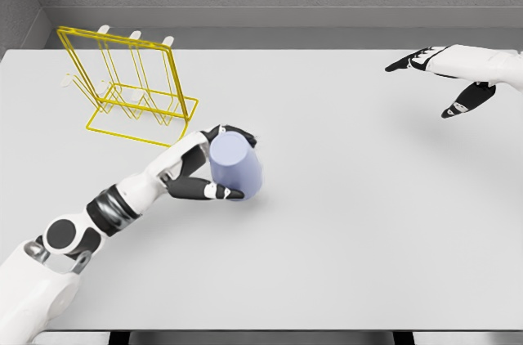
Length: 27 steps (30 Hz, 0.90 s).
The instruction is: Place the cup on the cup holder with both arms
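My left hand (214, 167) is wrapped around the cup (235, 166), with dark fingers (233, 132) curling over its far side and the thumb (214, 190) pressed along its near side. The cup is pale lavender-blue and sits tilted in my grip, its closed base turned up toward my head camera and its body leaning down and to the right. Whether its lower edge touches the counter (343, 222) I cannot tell; a soft shadow lies just under it. My left forearm runs back from the wrist to the lower left, past a dark band and a round joint.

Just beyond my left hand, up and to the left, stands the cup holder (131, 83), a yellow wire rack with a slanted frame, a rectangular base on the counter and white-tipped pegs along its top. The cup is near it but apart from it, not on any peg.

My right hand (445, 75) hovers well away at the upper right, above the counter, fingers spread and holding nothing, the thumb hanging down.

The counter is a plain light grey, against a grey wall.
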Each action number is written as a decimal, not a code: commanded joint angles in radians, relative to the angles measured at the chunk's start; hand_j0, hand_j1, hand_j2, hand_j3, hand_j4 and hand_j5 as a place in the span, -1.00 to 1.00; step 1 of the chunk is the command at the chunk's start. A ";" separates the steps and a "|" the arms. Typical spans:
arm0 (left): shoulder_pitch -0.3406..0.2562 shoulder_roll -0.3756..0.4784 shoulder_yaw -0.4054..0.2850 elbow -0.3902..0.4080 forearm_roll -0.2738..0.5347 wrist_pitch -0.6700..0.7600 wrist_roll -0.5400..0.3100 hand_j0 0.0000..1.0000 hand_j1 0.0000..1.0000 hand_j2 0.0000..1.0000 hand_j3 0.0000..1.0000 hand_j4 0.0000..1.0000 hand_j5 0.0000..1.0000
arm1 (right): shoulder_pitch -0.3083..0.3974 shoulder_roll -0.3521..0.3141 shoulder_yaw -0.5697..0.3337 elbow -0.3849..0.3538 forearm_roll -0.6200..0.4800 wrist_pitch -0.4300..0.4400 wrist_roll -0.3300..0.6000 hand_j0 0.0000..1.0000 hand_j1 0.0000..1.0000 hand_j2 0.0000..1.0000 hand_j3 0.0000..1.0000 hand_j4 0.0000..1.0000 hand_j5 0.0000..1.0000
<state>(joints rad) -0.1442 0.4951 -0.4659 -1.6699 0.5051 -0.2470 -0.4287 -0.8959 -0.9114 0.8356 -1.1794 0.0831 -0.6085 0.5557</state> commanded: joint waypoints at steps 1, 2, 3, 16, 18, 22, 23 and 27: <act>0.003 0.083 0.052 -0.065 0.061 0.003 0.004 0.27 0.27 0.27 0.27 0.27 0.27 | 0.000 -0.003 -0.001 0.000 -0.006 0.003 0.000 1.00 1.00 1.00 1.00 1.00 1.00; 0.008 0.121 0.055 -0.067 0.093 0.002 0.002 0.27 0.27 0.27 0.27 0.27 0.27 | 0.000 -0.003 -0.001 0.000 -0.006 0.003 0.000 1.00 1.00 1.00 1.00 1.00 1.00; 0.012 0.151 0.059 -0.067 0.107 -0.001 0.004 0.27 0.27 0.27 0.27 0.27 0.27 | 0.000 -0.003 -0.001 0.000 -0.006 0.003 0.000 1.00 1.00 1.00 1.00 1.00 1.00; -0.063 0.296 0.150 -0.068 0.283 0.003 0.004 0.27 0.27 0.27 0.27 0.27 0.27 | 0.000 0.000 -0.001 0.000 -0.006 0.003 0.000 1.00 1.00 1.00 1.00 1.00 1.00; -0.087 0.296 0.150 -0.060 0.283 0.017 0.005 0.27 0.27 0.27 0.27 0.27 0.27 | 0.000 0.003 -0.001 0.000 -0.006 0.003 0.000 1.00 1.00 1.00 1.00 1.00 1.00; -0.132 0.296 0.148 -0.024 0.282 0.058 0.005 0.27 0.27 0.27 0.27 0.27 0.27 | 0.000 0.003 0.000 0.000 -0.006 0.003 0.000 1.00 1.00 1.00 1.00 1.00 1.00; -0.140 0.293 0.148 -0.019 0.282 0.068 0.005 0.27 0.27 0.27 0.27 0.27 0.27 | 0.000 0.003 0.000 0.000 -0.006 0.003 0.000 1.00 1.00 1.00 1.00 1.00 1.00; -0.161 0.292 0.148 0.015 0.282 0.078 0.004 0.27 0.27 0.27 0.27 0.27 0.27 | 0.000 0.003 0.000 0.000 -0.006 0.003 0.000 1.00 1.00 1.00 1.00 1.00 1.00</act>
<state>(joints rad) -0.3099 0.7872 -0.3178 -1.6730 0.7810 -0.1770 -0.4245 -0.8958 -0.9073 0.8366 -1.1794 0.0830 -0.6085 0.5557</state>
